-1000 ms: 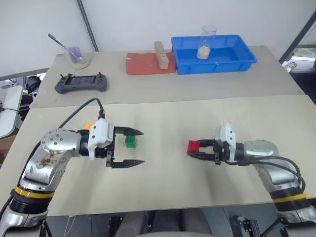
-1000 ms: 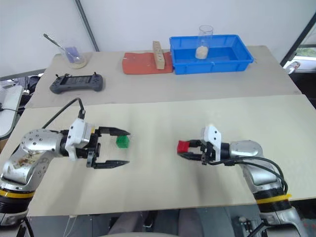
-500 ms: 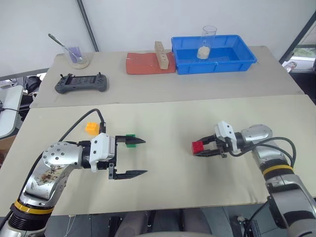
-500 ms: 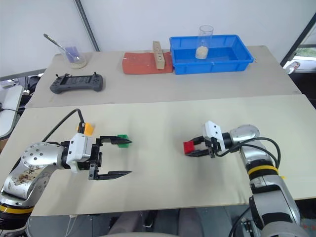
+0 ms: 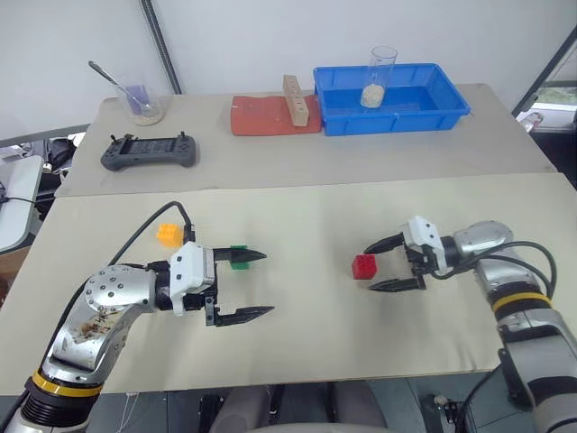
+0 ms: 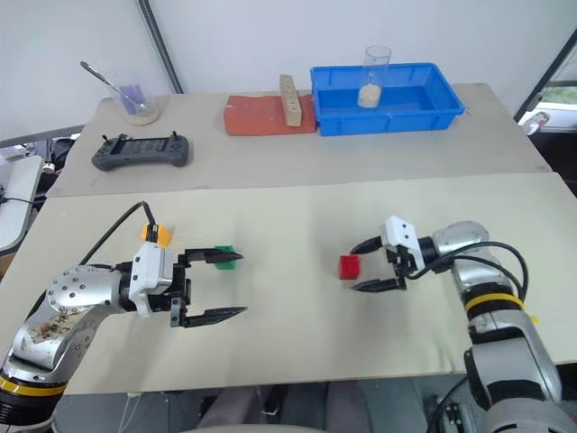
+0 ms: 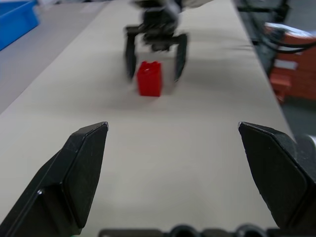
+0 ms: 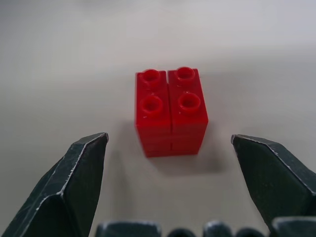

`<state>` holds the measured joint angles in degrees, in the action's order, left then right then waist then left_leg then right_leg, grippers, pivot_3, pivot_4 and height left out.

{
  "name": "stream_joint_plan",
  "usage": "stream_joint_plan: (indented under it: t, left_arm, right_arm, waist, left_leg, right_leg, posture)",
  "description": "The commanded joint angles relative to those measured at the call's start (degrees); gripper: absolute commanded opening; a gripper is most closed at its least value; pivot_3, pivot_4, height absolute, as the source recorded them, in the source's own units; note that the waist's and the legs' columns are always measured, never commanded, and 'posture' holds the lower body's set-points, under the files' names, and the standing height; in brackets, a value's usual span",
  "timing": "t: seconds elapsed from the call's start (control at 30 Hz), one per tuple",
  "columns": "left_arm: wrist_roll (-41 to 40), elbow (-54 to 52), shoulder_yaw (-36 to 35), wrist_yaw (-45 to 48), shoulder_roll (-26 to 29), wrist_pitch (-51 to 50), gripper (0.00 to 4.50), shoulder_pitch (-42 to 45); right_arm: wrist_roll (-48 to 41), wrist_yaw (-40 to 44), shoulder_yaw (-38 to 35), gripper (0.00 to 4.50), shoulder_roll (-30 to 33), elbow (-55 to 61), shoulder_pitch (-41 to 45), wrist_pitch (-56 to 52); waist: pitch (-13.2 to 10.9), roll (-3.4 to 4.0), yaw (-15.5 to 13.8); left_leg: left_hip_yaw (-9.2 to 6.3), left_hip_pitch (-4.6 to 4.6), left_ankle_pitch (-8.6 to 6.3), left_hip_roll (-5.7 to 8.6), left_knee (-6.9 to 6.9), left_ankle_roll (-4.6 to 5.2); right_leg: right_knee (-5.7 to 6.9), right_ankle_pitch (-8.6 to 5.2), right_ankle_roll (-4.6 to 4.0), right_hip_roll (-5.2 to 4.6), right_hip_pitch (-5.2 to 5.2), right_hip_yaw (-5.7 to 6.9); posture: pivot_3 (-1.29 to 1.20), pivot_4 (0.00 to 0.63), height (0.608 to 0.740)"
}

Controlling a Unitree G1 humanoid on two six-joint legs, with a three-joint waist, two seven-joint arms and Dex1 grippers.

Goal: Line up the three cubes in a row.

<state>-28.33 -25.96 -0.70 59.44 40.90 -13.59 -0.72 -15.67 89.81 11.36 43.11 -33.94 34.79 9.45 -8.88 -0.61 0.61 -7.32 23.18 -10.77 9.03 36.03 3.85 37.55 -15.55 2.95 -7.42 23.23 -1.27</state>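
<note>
The right gripper [image 5: 386,264] stands with its fingers spread wide, holding nothing, and the red cube [image 5: 364,266] sits upright on the table [image 5: 306,343] just off the fingertips, free of both. The left gripper [image 5: 254,285] is also wide open and empty; its upper finger lies just in front of the green cube [image 5: 238,257], with no contact that I can make out. Measured from the green cube, the orange cube [image 5: 168,234] sits close by on the side away from the red one and a little further back, while the red cube rests well apart on the other side, so the three make only a loose, crooked line. To finish well, I would say each cube wants a square grip on its flat sides, a low carry and a gentle set-down with the studs up, closing the gap to the green cube and matching its line across the table. Behind the green cube, on the rear table, lie a red mat [image 5: 270,117], a wooden block [image 5: 293,97], a blue tray [image 5: 392,110] holding a glass [image 5: 378,78], a controller [image 5: 147,151] and a dish with a spoon [image 5: 140,105]. None of these lies near the cubes; only the left gripper's finger crowds the green one.
</note>
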Motion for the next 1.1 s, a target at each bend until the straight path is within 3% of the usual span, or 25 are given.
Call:
stream_joint_plan:
  t: [0.03, 0.2, 0.43, 0.77, 1.1]
  left_arm:
    - [0.49, -4.26, -1.95, -4.25, -1.3, 0.04, 4.5, -3.56]
    - [3.14, -5.47, -3.92, -16.87, -8.29, -1.09, 4.5, -8.02]
    - [9.73, -5.79, -3.65, -30.97, -18.43, 0.17, 4.5, -14.88]
    - [17.84, 11.52, 1.89, -34.71, -26.7, 12.06, 4.5, -14.08]
    - [23.74, 26.03, 6.88, -36.49, -32.84, 21.5, 4.5, -6.44]
  right_arm:
    - [-5.58, -0.54, -4.58, 4.46, 1.5, 12.19, -1.86, -8.26]
    - [-14.81, -12.63, -8.79, 4.46, 1.52, 35.91, -2.85, -29.74]
    - [-25.4, -24.99, -10.88, 4.46, 0.18, 54.68, -2.18, -48.31]
    - [-29.38, -28.96, -11.72, 4.46, 1.02, 59.37, -1.63, -54.02]
    - [-30.55, -29.62, -12.7, 4.46, 2.86, 59.97, -1.52, -55.69]
  waist:
    - [0.0, 0.0, 0.14]
    - [-0.01, 0.05, -0.31]
    - [-0.02, 0.02, -1.87]
    - [-0.02, 0.03, -3.1]
    - [0.17, 0.35, -5.15]
  left_leg:
    - [0.0, 0.01, 0.0, -0.02, 0.0, 0.0]
    - [0.04, 0.04, -0.13, -0.1, 0.03, -0.23]
    - [0.06, 0.17, -0.17, -0.1, 0.08, -0.22]
    - [0.08, 0.19, -0.23, -0.02, 0.28, -0.16]
    - [0.09, 0.15, -0.23, 0.03, 0.54, -0.16]
  right_leg:
    - [0.0, 0.0, 0.0, 0.0, 0.0, -0.01]
    - [-0.01, -0.01, 0.0, -0.11, 0.03, -0.15]
    - [-0.3, 0.06, 0.05, -0.08, -0.01, -0.11]
    - [-0.5, 0.19, 0.19, -0.1, -0.04, 0.14]
    - [-0.52, 0.32, 0.42, -0.22, -0.19, 0.31]
  posture:
    - [0.0, 0.15, 0.74]
    - [0.0, 0.15, 0.74]
    - [0.0, 0.15, 0.74]
    - [0.0, 0.15, 0.74]
    - [0.0, 0.15, 0.74]
